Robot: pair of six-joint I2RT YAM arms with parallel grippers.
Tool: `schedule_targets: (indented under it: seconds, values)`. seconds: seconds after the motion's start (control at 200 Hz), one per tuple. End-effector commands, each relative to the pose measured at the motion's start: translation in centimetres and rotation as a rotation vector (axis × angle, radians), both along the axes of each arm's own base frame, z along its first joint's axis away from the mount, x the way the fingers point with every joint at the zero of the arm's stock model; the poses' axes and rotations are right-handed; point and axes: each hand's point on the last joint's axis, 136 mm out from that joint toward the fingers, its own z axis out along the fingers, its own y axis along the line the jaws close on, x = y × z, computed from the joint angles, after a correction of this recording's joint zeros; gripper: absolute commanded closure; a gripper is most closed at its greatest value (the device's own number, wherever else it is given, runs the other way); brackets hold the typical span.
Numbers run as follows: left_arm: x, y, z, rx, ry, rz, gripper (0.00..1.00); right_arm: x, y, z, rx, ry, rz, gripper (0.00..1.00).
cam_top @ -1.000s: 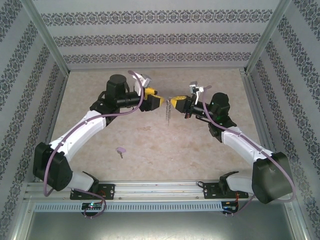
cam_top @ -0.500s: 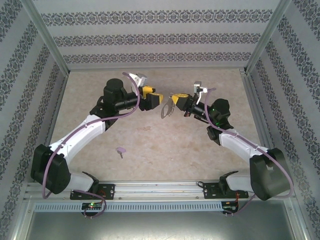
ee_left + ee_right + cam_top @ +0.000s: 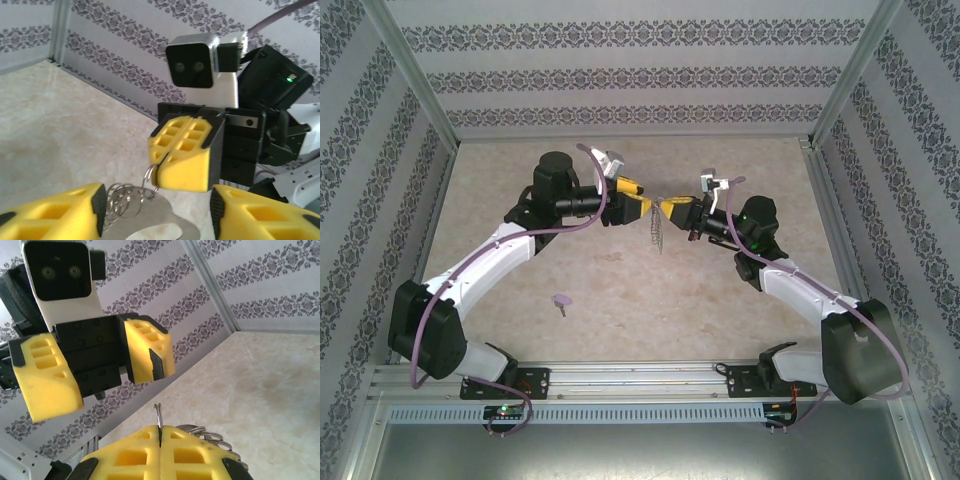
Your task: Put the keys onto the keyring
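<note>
I saw my right hand (image 3: 667, 207) pinched tight on the keyring (image 3: 656, 228), which hung from its tips above the table (image 3: 620, 270). My left hand (image 3: 642, 206) faced it, jaws standing apart, gripping nothing. The purple key (image 3: 561, 300) lay on the table, well apart from both.

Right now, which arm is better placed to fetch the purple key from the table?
Left. The left hand is open and free, and the key lies on its side of the table. The right hand is shut on the keyring.
</note>
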Motion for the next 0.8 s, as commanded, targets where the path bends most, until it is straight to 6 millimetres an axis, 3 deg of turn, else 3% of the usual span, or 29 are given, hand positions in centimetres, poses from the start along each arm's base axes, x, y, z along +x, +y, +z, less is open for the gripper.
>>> schedule_targets:
  seconds: [0.0,0.39,0.794]
  values:
    - [-1.2,-0.9,0.2,0.004,-0.002,-0.092,0.48,-1.4,0.7,1.2,-0.002,-0.066,0.063,1.0]
    - [-1.1,-1.4,-0.9,0.01,0.038,-0.119,0.61,-1.5,0.8,1.3,-0.002,-0.069,0.073,1.0]
    - [-0.9,-1.9,-0.8,-0.037,0.057,-0.135,0.63,-1.4,0.7,1.6,0.009,-0.07,0.06,1.0]
